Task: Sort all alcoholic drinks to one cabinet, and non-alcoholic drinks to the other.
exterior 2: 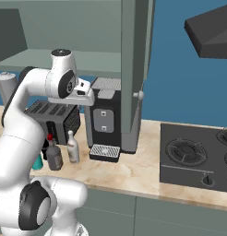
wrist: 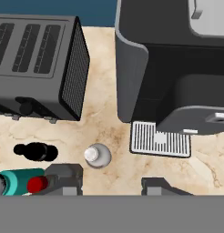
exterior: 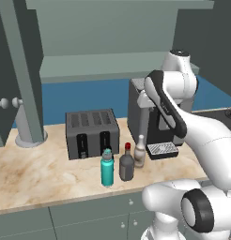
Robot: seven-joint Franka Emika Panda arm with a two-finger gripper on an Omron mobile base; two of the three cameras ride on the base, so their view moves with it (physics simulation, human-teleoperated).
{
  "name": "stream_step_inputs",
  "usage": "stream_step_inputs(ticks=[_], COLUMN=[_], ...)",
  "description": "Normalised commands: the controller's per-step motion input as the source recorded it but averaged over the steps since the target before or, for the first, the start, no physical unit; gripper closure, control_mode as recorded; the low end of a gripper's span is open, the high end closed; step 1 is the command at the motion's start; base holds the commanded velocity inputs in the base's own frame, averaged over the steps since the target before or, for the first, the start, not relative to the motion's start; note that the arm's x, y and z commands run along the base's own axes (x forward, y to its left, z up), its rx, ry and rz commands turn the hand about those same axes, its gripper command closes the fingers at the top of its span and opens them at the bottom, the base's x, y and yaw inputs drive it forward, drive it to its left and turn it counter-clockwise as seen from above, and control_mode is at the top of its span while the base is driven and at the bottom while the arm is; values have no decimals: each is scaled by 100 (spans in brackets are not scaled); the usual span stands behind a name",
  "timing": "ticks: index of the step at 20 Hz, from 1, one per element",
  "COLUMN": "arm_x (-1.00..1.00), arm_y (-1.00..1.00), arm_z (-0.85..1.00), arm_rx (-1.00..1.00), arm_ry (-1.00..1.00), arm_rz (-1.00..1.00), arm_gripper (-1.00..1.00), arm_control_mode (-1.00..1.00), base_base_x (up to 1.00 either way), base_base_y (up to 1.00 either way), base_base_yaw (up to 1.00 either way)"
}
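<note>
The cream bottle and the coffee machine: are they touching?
Apart. In the hand view, bare counter separates the cream bottle from the coffee machine.

I am looking at a marbled beige counter [exterior: 37, 173] that is carrying everything here. A dark toaster [exterior: 92, 132] is sitting on it towards the back, with a coffee machine [exterior: 143, 115] standing just beside it and its drip tray [wrist: 160, 139] lying on the stone. Near the front edge a teal flask [exterior: 107, 168], a grey bottle with a red cap [exterior: 127, 163] and a pale cream bottle [exterior: 140, 152] are standing upright in a close row. A small black bottle [wrist: 35, 151] is standing between the flask and the toaster. A black stovetop [exterior 2: 196, 156] is sitting at the counter's far end.
</note>
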Motion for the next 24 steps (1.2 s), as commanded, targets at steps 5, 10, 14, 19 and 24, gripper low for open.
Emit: stream_step_inputs(ticks=[5, 10, 14, 19, 24], arm_x=[-4, -5, -19, -18, -16], arm_y=[0, 0, 2, 4, 1], arm_z=[-15, -27, -23, -24, -31], arm_rx=[0, -2, -1, 0, 0], arm_ry=[-1, 1, 1, 0, 0], arm_rz=[0, 0, 4, 4, 9], arm_gripper=[-100, -100, -100, -100, -100], arm_control_mode=[-100, -100, -100, -100, -100], base_base_x=[0, 0, 0, 0, 0], base_base_y=[0, 0, 0, 0, 0], base_base_yaw=[0, 0, 0, 0, 0])
